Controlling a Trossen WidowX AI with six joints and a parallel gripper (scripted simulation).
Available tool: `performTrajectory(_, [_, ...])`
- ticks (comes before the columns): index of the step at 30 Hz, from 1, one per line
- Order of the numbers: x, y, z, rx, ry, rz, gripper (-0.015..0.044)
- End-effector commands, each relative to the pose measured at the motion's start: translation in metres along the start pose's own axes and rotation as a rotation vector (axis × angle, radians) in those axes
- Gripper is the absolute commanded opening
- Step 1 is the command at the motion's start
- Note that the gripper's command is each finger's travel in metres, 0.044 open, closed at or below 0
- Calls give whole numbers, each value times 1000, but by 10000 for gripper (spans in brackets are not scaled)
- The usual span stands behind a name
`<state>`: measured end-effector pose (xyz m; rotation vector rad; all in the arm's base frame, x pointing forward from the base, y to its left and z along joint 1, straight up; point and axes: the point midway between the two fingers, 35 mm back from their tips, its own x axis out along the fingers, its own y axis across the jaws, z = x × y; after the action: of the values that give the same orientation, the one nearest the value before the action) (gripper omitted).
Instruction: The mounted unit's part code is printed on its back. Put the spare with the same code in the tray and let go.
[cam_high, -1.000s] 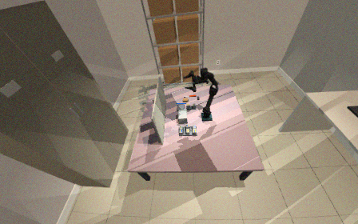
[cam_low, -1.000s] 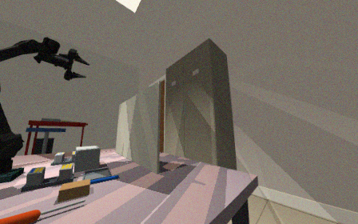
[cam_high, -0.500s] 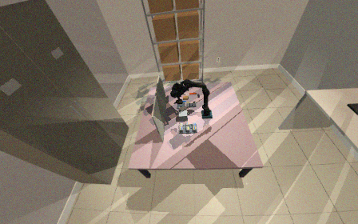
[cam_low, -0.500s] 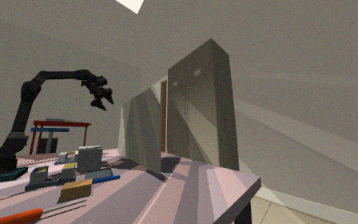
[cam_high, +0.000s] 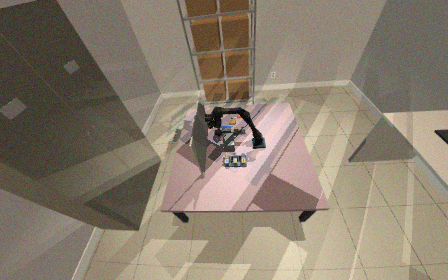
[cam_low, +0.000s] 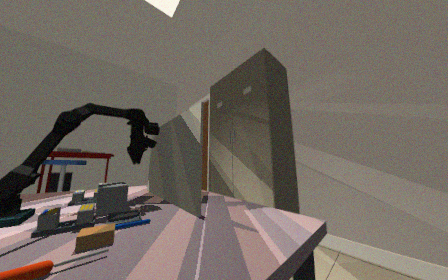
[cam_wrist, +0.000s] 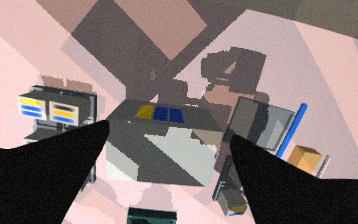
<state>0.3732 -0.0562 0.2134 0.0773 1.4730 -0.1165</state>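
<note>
Hanging with the gripper (cam_high: 219, 134) (cam_low: 135, 161) (cam_wrist: 171, 133) spread wide, nothing between its fingertips, pointing down over the table (cam_high: 250, 192) (cam_low: 295, 235). Below and between the fingers in the wrist view, the grey mounted unit (cam_high: 228, 141) (cam_low: 112, 199) (cam_wrist: 160, 150), with one yellow and two blue patches showing on its back. Off past the left-hand finger in that view, a rack (cam_high: 235, 165) of spares, among them a striped spare (cam_wrist: 31, 106) with yellow above two blue bands, just beside another spare (cam_wrist: 64, 113) banded dark, yellow and blue. Past the right-hand finger, the shallow grey tray (cam_wrist: 250, 117), near a blue rod (cam_low: 132, 224) (cam_wrist: 292, 131) and an orange-brown block (cam_low: 95, 238) (cam_wrist: 304, 157).
</note>
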Motion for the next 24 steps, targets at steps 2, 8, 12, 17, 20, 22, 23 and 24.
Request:
performTrajectory(2, [-5, 2, -1, 8, -8, 11, 440])
performTrajectory(8, [-5, 2, -1, 8, -8, 11, 440])
performTrajectory(12, [-5, 2, -1, 8, -8, 11, 440])
performTrajectory(17, [11, 67, -2, -431, 9, 30, 440])
performTrajectory(20, [24, 118, -11, -773, 20, 45, 440])
performTrajectory(22, [31, 152, -21, -1007, 26, 57, 440])
performTrajectory(23, [35, 169, -28, -1121, 29, 62, 440])
performTrajectory(24, [39, 184, -34, -1229, 31, 68, 440])
